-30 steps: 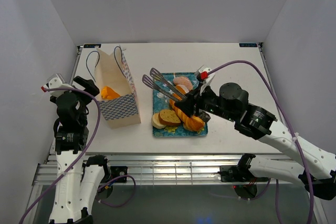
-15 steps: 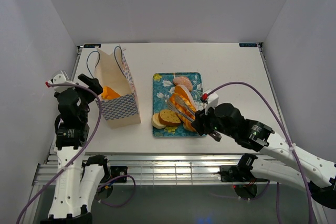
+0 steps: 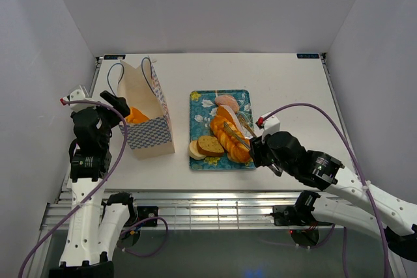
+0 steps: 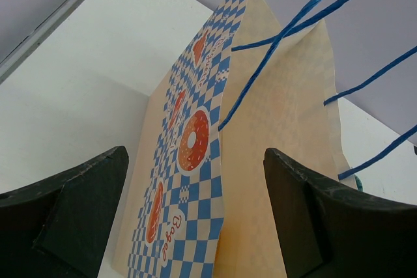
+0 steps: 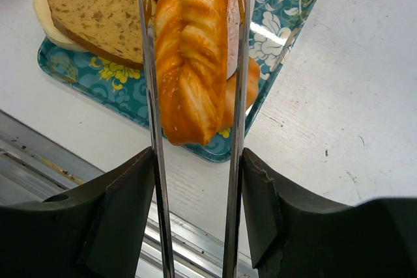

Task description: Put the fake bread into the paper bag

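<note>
Our right tool (image 3: 255,150) (image 5: 195,157) is clenched on a pair of thin metal tongs (image 5: 151,96), its dark fingers (image 5: 117,219) pressing the two arms from outside. The tongs reach over the near right part of the teal floral rectangular tray (image 3: 199,99) (image 5: 85,76). Their arms lie along both sides of a glossy golden-orange twisted toy loaf (image 3: 229,136) (image 5: 189,63), still open and not yet closed on it. The twisted loaf rests on the tray. Its near end sits above the tray's near rim. A plainer orange roll (image 5: 247,86) shows just beside and below it.

At the tray's near left corner, a brown speckled round bread slice (image 3: 210,145) (image 5: 98,14) leans on a pale cream slice (image 3: 195,150) (image 5: 45,4) that juts over the rim. A pinkish-tan roll (image 3: 228,101) sits at the tray's far end.

The tall cream paper bag with a blue-and-white checked band and blue cord handles (image 3: 146,96) (image 4: 280,115) stands upright on the white tabletop (image 3: 287,89), left of the tray and apart from it, with its mouth open. Inside it we make out one orange toy bread (image 3: 135,115).

Our left tool (image 3: 116,103) (image 4: 195,154) is released, with its fingers spread wide. It is near the bag's checked side panel, which is printed with doughnuts. We cannot tell whether it touches the paper.
</note>
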You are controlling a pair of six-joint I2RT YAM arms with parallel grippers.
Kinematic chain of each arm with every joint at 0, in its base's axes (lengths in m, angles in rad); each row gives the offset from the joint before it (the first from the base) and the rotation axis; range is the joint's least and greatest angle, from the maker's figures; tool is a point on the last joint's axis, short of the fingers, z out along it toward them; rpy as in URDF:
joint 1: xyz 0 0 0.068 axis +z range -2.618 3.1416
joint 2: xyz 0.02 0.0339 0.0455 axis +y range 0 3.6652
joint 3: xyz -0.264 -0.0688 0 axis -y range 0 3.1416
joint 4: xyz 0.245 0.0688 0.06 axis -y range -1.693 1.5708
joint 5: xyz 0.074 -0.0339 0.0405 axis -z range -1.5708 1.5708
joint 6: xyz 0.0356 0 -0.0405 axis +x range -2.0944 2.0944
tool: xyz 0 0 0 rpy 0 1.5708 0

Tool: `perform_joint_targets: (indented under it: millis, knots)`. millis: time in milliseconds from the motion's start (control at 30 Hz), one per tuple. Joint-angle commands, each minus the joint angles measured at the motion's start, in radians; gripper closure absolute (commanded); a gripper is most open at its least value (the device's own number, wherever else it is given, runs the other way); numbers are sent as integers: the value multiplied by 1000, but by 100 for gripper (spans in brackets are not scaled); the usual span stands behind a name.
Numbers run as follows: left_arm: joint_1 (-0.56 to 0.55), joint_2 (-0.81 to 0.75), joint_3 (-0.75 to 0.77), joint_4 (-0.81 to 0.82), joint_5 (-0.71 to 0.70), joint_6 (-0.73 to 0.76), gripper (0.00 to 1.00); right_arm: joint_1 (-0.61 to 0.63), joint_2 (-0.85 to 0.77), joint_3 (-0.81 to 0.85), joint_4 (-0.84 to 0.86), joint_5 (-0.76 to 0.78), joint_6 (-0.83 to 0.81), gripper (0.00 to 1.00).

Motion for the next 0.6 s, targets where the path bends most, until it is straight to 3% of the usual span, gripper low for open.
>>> perform_joint_targets:
  millis: [0, 567]
  knots:
    - [-5, 1, 3, 12, 22, 7, 5, 3, -7, 27, -3, 61, 5, 41]
    - [-5, 1, 5, 12, 20, 8, 5, 3, 74, -86, 60, 61, 21, 38]
